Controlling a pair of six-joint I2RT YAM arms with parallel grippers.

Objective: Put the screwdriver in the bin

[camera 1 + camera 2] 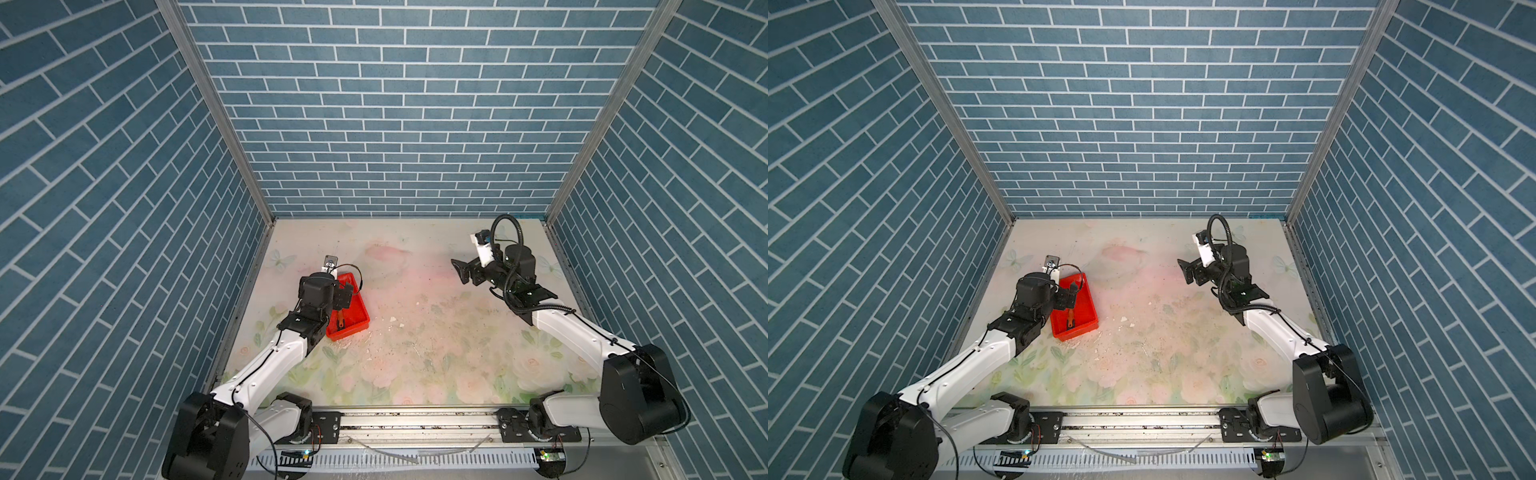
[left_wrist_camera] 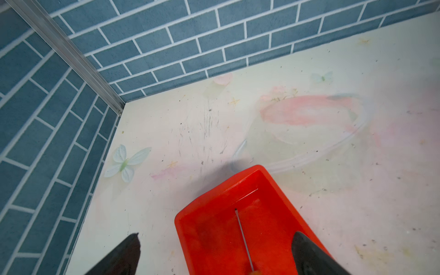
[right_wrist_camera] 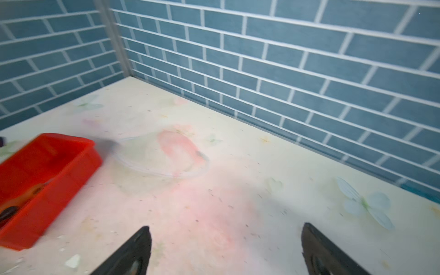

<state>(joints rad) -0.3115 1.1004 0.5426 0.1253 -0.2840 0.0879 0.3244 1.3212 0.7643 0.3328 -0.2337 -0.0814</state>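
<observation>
Lying flat inside the bin (image 1: 358, 312), toward its near end, the screwdriver (image 1: 341, 321) points its thin shaft at the bin's far wall (orange handle nearest). Over the bin hangs the left gripper (image 1: 345, 291), jaws spread wide and empty. Well to the bin's right and slightly farther back, the right gripper (image 1: 460, 271) gapes too, holding nothing.
</observation>
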